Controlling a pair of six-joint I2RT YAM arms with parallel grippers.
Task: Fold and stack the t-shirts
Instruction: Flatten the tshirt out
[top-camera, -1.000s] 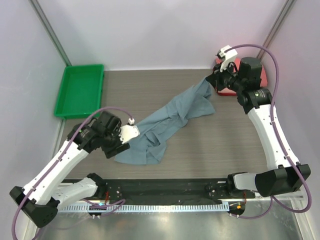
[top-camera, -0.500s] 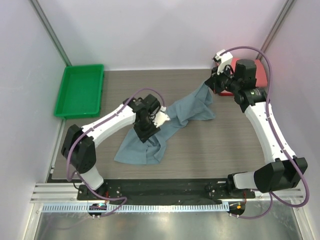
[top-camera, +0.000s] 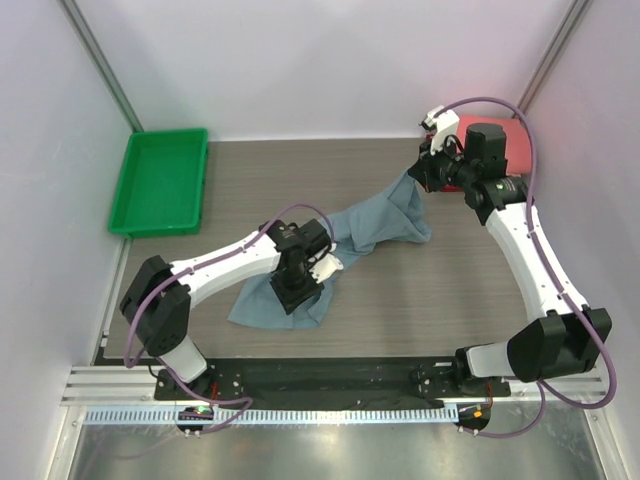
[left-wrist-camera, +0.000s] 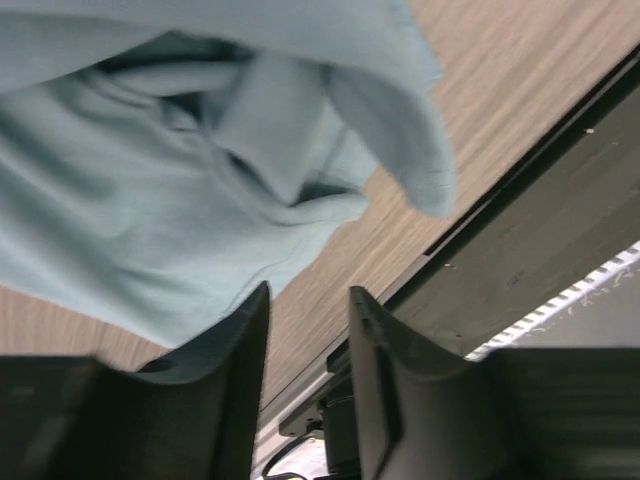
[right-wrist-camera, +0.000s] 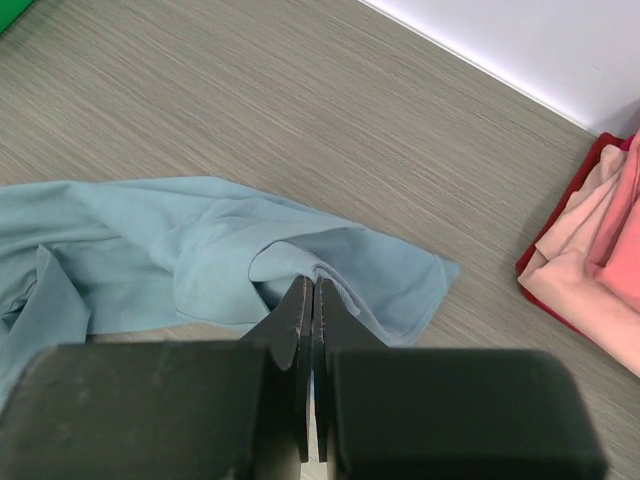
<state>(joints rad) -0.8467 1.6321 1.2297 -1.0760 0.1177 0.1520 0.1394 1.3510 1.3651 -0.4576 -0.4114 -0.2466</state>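
The crumpled blue-grey cloth t-shirt (top-camera: 370, 225) is lying unfolded in a loose diagonal band across the middle of the overhead view, running from lower left of centre up toward the upper right. Its upper-right corner is being pinched by the right gripper (top-camera: 418, 175), whose jaws are pressed together on a small fold of the fabric (right-wrist-camera: 200, 260), as the right wrist view shows at the fingertips (right-wrist-camera: 313, 290). The left gripper (top-camera: 298, 292) is sitting over the shirt's lower-left end. Its jaws are standing about half apart, with bare table showing in the gap between them (left-wrist-camera: 307, 300), and cloth (left-wrist-camera: 150, 200) is lying on the table below the fingers. A stack of folded coral-pink cloth shirts (right-wrist-camera: 590, 240) is resting at the upper right, just beyond the right gripper and largely hidden behind that arm in the overhead view. All this is lying on the grey wood-grain table (top-camera: 450, 290). A rectangular green plastic tray (top-camera: 160, 180) is sitting at the upper left, well apart from the shirt.
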